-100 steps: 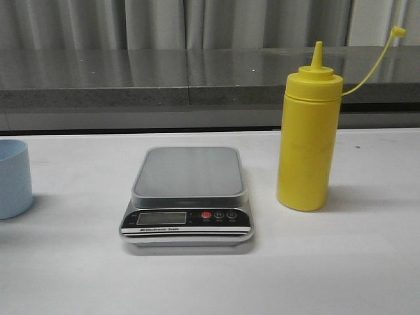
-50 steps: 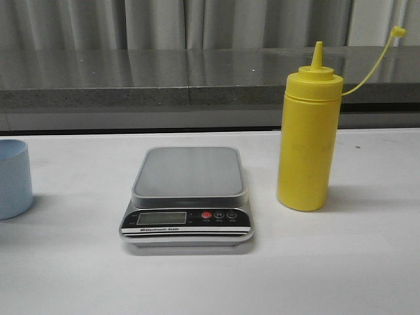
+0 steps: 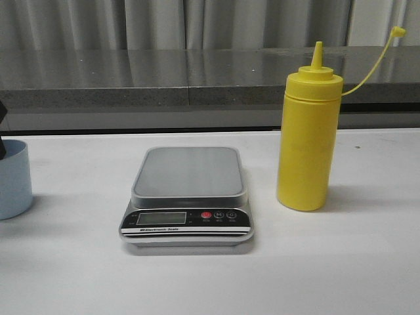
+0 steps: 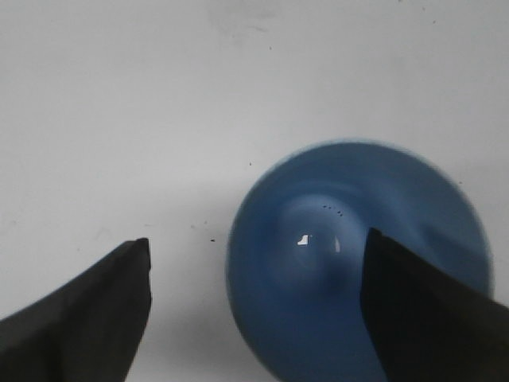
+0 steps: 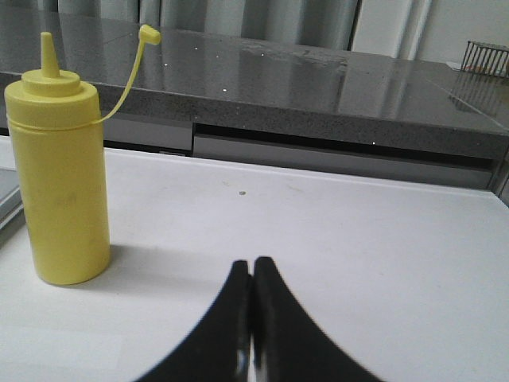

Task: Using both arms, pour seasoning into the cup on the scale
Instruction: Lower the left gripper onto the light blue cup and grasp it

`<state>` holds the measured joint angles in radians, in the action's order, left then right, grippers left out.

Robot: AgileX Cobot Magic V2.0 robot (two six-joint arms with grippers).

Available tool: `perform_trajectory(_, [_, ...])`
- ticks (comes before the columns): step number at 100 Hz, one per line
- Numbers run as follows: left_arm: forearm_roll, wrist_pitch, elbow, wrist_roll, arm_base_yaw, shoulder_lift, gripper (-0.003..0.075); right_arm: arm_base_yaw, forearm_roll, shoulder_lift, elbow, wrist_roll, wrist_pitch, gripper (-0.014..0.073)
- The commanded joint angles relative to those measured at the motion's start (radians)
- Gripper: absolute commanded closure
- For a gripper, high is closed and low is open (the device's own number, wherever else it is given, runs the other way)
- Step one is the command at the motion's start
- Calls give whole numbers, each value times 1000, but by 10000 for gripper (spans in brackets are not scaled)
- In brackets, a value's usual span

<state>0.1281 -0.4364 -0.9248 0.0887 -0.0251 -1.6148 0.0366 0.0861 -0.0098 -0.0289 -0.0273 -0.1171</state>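
The pale blue cup [image 3: 13,178] stands on the table at the far left, apart from the scale [image 3: 188,172], whose platform is bare. The yellow seasoning bottle [image 3: 308,141] stands upright to the right of the scale with its cap hanging on the tether. My left gripper [image 4: 254,259] is open above the cup [image 4: 342,270]: one finger [image 4: 429,318] is over the cup's mouth, the other [image 4: 87,314] is outside it. A dark bit of that gripper shows at the front view's left edge [image 3: 2,149]. My right gripper [image 5: 252,267] is shut and empty, low over the table to the right of the bottle [image 5: 60,175].
A grey stone ledge [image 3: 197,82] runs along the back of the white table [image 3: 328,262], with curtains behind it. A small speck lies on the table beyond the right gripper [image 5: 241,192].
A dark part of my left gripper has come into the front view at the left edge, above the cup. The cup, scale and bottle have not moved.
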Motion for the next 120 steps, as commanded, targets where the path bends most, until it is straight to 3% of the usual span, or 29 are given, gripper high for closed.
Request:
perform_trajectory(1, [6,48,-30,0,2,9,209,-7,3,-14,0,7,82,660])
perform_trajectory(16, [8,51,-31,0,2,-19,241,-7,3,-14,0,7,82,660])
perform_trajectory(25, [9,68,-32,0,2,-19,305,-7,3,-14,0,7,82,660])
perform_trajectory(37, [9,81,-35,0,2,-19,479,-7,3,-14,0,7,82,660])
perform_trajectory(49, [12,81,-35,0,2,-19,743,-7,3,-14,0,7,82,660])
perform_trajectory(66, [61,58,-46,0,2,-10,738,-7,3,-14,0,7,82,660])
perform_trajectory(98, [134,-179,-220,0,-6,46,738,-7,3,-14,0,7,82,660])
perform_trajectory(120, [147,-300,-381,0,-95,40,738,-7,3,-14,0,7,82,660])
